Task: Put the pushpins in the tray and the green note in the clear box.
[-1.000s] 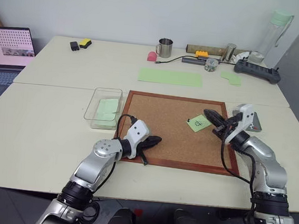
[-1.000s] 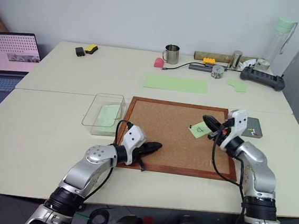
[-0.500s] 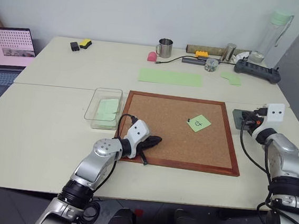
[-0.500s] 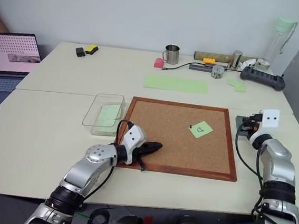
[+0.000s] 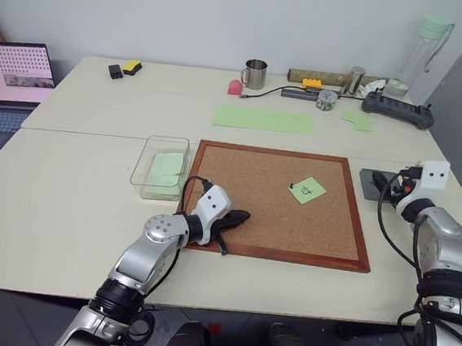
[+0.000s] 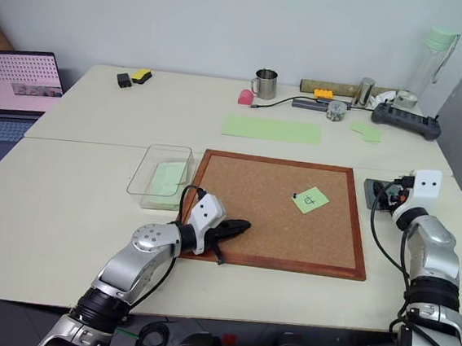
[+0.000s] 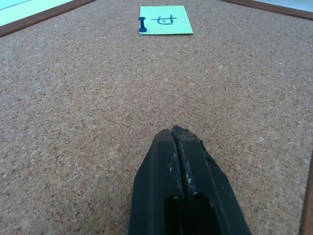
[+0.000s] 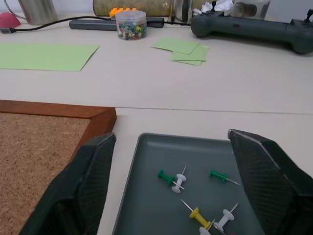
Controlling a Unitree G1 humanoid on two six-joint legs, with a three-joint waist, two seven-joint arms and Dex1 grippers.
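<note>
The green note (image 5: 308,190), marked in dark ink, lies on the cork board (image 5: 275,226) with one blue pushpin (image 7: 142,24) stuck at its edge. Right of the board sits the dark grey tray (image 8: 142,196), where several pushpins (image 8: 172,179) lie loose: green, white and yellow. My right gripper (image 8: 172,136) hovers over the tray, open, with nothing between its fingers (image 8: 85,181). My left gripper (image 5: 239,217) rests shut and empty on the board's near left part, pointing toward the note. The clear box (image 5: 146,165) stands left of the board with green paper inside.
A long green paper strip (image 5: 263,119), a metal mug (image 5: 254,73), a jar of pins (image 8: 130,24), loose green paper pieces (image 8: 185,49), a dark controller (image 5: 397,110) and a tall bottle (image 5: 423,52) stand at the back. A laptop (image 5: 12,70) is far left.
My right gripper swung right from the green note's edge to above the tray and opened its fingers. The left arm kept still.
</note>
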